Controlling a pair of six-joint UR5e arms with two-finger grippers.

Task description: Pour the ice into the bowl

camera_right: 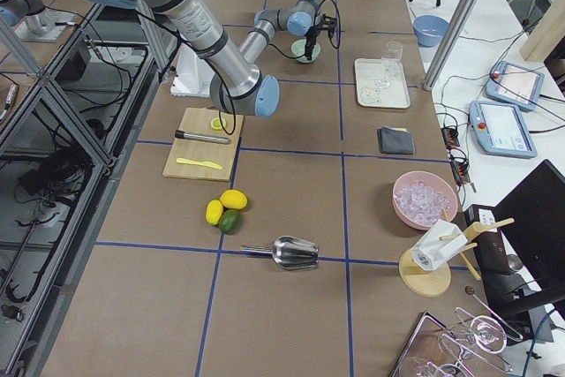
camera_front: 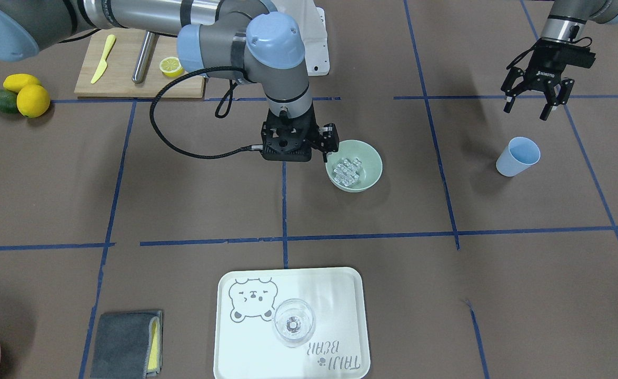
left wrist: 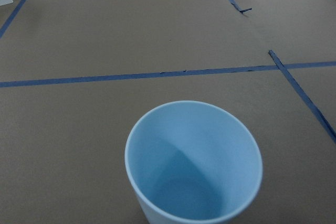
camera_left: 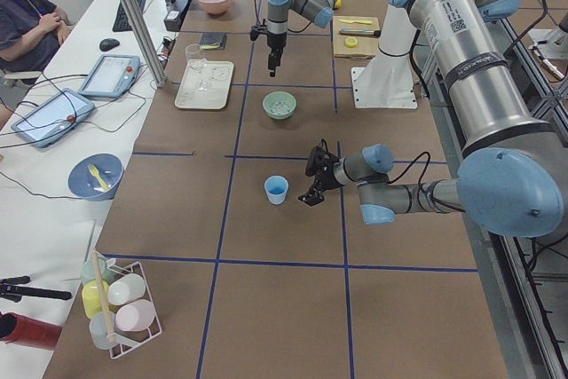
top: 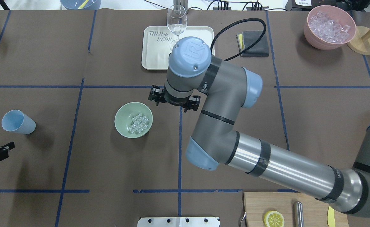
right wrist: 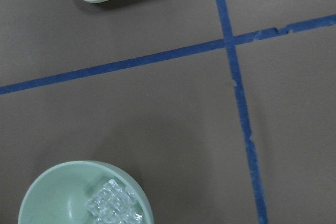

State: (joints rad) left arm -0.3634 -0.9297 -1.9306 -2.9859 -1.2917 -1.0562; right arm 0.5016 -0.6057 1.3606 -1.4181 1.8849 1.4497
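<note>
Counter (camera_front: 182,200): brown paper, blue-taped.
Contents: round mint-green bowl (camera_front: 375,167) holds clear ice cubes (camera_front: 347,171).
Right gripper (camera_front: 287,147): beside bowl; open and empty.
Left gripper (camera_front: 532,105): released, near light blue cup (camera_front: 517,157).

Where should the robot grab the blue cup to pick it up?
Grab the light blue cup around its side wall, just under the rim, coming in level from where the open left gripper hangs. It stands upright and widens upward, so the grip likely won't slip.

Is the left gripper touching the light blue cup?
Apart. In the exterior front-facing view, bare table shows between the open left gripper and the rim of the light blue cup.
</note>
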